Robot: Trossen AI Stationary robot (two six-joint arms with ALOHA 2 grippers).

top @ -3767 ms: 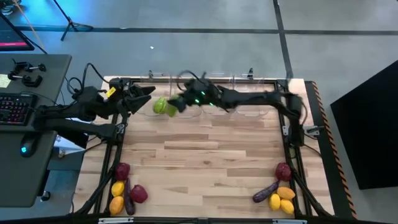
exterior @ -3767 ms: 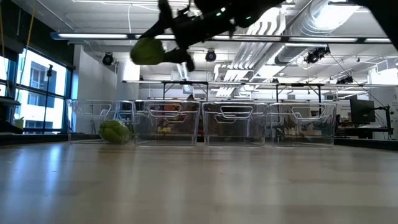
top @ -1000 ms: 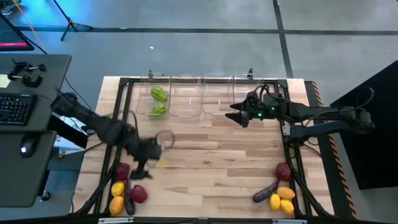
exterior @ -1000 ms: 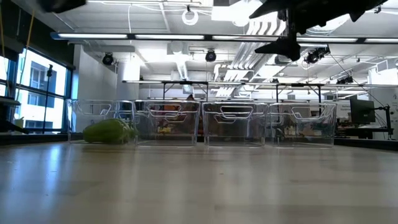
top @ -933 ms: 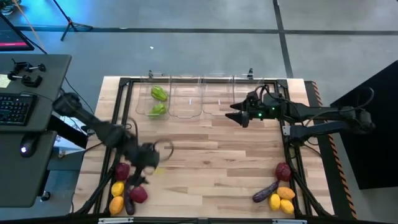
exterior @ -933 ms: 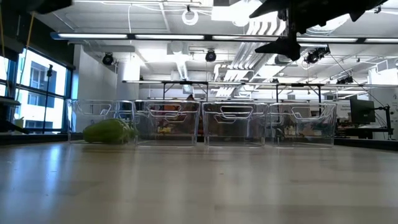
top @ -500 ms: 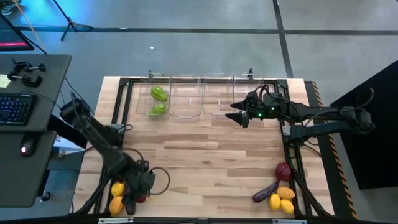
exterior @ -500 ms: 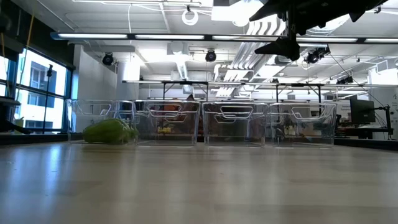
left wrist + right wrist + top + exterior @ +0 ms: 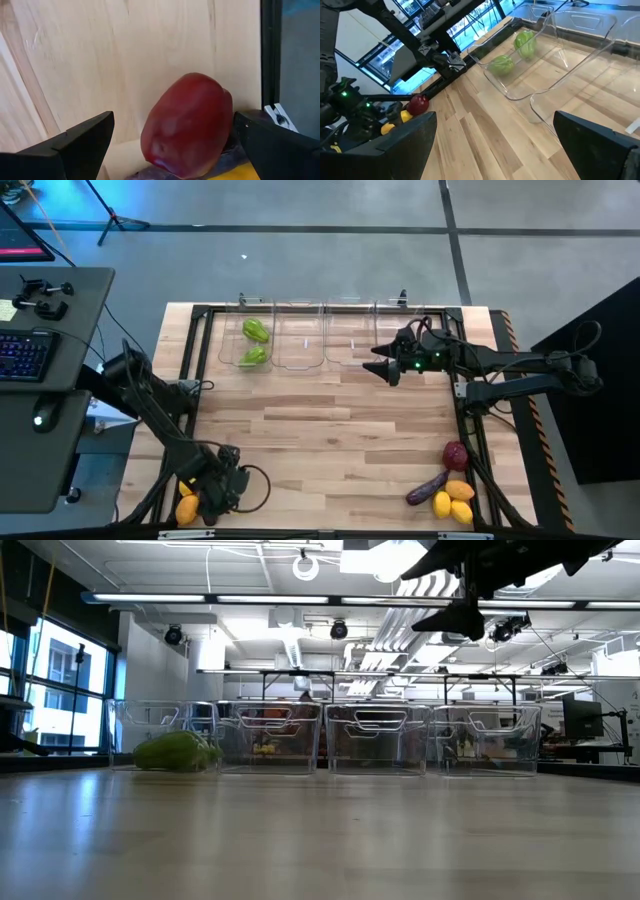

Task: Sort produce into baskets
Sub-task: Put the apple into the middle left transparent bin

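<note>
My left gripper (image 9: 222, 485) is low over the produce pile at the table's near left corner, open. In the left wrist view a dark red rounded piece (image 9: 187, 125) stands between its spread fingers, resting on an eggplant and a yellow piece. Beside the gripper lie a yellow piece (image 9: 188, 485), an orange one (image 9: 186, 509) and a purple eggplant (image 9: 207, 510). Two green peppers (image 9: 257, 330) (image 9: 253, 356) lie in the leftmost of the clear baskets (image 9: 240, 365) at the far edge. My right gripper (image 9: 385, 368) hangs open, high in front of the baskets, holding nothing.
A second pile lies at the near right corner: a dark red piece (image 9: 456, 454), an eggplant (image 9: 427, 488), and yellow and orange pieces (image 9: 441, 502) (image 9: 460, 491). A black metal frame (image 9: 470, 420) runs around the table. The three other baskets (image 9: 350, 340) stand next to the first.
My left gripper has swung from beside the leftmost basket toward the near left corner and come down over the produce pile there, still open, with the dark red piece now between its fingers.
</note>
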